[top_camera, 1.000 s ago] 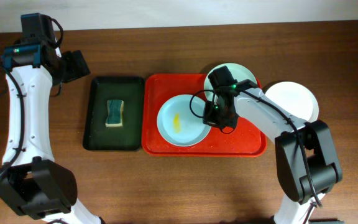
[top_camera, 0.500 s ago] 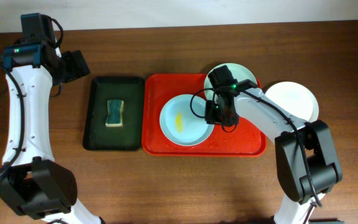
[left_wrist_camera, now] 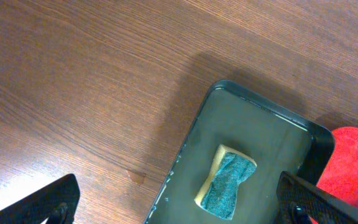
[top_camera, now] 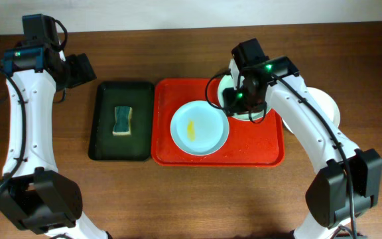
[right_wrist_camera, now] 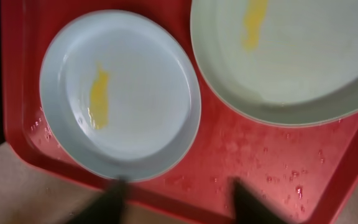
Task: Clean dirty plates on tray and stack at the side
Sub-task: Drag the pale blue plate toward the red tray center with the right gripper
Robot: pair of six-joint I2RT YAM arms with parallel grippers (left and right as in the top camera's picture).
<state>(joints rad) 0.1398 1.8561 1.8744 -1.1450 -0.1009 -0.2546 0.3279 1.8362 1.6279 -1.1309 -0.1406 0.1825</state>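
Red plastic, rectangular with rounded corners and a raised rim: that tray (top_camera: 168, 93) sits mid-worktop (top_camera: 178, 199) in my overhead view. A pale blue-green round plate (top_camera: 207, 136) lies flat on its middle, a yellow smear (top_camera: 191, 129) on it. At the tray's 1 o'clock corner my right hand (top_camera: 244, 99) hangs above a second pale round plate (right_wrist_camera: 303, 62), which the wrist almost entirely hides from above. Only the right wrist camera gives me that plate properly: it has its own yellow smear, its rim is just beside the first plate's, and water droplets (right_wrist_camera: 291, 174) dot the red floor. Whether the rims touch I cannot tell. That view also shows the right hand's dark, blurred fingers (right_wrist_camera: 114, 199) partly spread at 6 o'clock, with nothing between them.

Off the tray at 3 o'clock, a white round plate (top_camera: 329, 106) rests on the worktop, partly under my right arm. At 9 o'clock lies a smaller dark green rectangular tray (top_camera: 105, 143) holding a yellow-and-green sponge (top_camera: 122, 120).

My left hand (top_camera: 81, 68) hovers at 11 o'clock of the green tray. Its wrist view shows fingers (left_wrist_camera: 48, 199) spread wide and holding nothing, with the sponge below and a red tray corner at 4 o'clock.
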